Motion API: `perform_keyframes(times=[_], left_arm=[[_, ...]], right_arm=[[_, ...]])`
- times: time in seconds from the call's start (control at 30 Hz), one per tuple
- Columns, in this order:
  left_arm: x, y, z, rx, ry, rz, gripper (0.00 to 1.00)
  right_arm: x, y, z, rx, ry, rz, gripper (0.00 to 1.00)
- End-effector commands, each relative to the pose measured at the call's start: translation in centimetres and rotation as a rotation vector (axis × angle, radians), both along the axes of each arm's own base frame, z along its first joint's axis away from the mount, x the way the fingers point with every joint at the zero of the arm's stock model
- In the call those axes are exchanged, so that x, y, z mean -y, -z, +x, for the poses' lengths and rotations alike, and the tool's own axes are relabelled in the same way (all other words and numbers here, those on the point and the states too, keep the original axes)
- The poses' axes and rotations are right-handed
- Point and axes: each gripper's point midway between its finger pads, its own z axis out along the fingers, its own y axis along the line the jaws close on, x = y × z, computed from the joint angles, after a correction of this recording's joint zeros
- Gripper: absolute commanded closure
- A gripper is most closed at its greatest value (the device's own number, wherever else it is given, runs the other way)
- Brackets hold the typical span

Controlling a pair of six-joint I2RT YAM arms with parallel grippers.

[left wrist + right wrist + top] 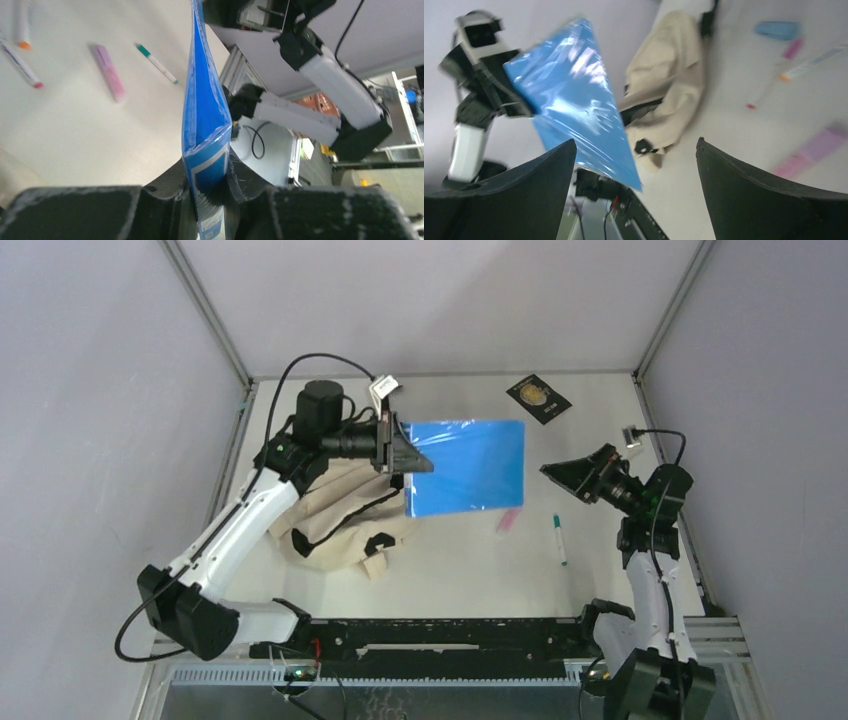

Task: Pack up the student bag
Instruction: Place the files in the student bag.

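Left gripper (410, 456) pinching blue folder (470, 466) edge; right gripper (556, 473) spread; student bag (335, 505) slumped on table (450, 565), interior unseen

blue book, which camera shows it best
Top external: the blue book shows its whole cover to the camera, with the left claw clamped on its left edge. Left wrist sees it only edge-on, gripped at the bottom. Right wrist shows it blurred and tilted.
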Motion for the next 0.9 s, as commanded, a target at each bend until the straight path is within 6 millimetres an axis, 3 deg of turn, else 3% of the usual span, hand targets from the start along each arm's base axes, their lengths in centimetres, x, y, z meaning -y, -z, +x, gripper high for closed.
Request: perform_keyframes(times=[0.0,0.17,0.37,0.43,0.5,0.6,0.67,0.77,0.87], left_arm=[[-0.8,-0.9,-4.3,0.076,0.144,-0.085,1.0],[-1.4,-1.7,-6.9,0.089,0.2,-0.157,1.0],[-1.7,-1.9,-8.0,0.109,0.234,-0.173,1.0],[-1.7,-1.3,-8.0,0.094,0.232,-0.162,1.0],[-1.7,-0.4,-7.7,0.076,0.22,-0.143,1.0],[-1.9,1.1,-7.1,0.056,0.194,-0.087,0.97],[-2.1,1.8,-6.3,0.058,0.15,-0.035,0.63],[-3.3,3.2,-4.7,0.074,0.044,0.098,0.25],[-6.3,5.5,-1.7,0.098,-0.167,0.325,0.09]], right_arm=[[-4.0,-4.0,-2.3,0.205,-0.243,-0.006,0.02],[-7.2,-3.9,-3.9,0.238,-0.393,-0.007,0.0],[-10.8,-3.4,-5.6,0.236,-0.549,0.022,0.02],[-11.5,-3.8,-6.1,0.249,-0.581,0.033,0.18],[-11.8,-4.4,-6.5,0.252,-0.595,0.053,0.46],[-11.9,-5.4,-6.4,0.225,-0.56,0.093,0.96],[-11.8,-5.2,-6.0,0.178,-0.514,0.105,1.0],[-11.3,-4.1,-4.9,0.13,-0.402,0.072,1.0],[-9.9,-2.1,-3.7,0.037,-0.256,0.027,1.0]])
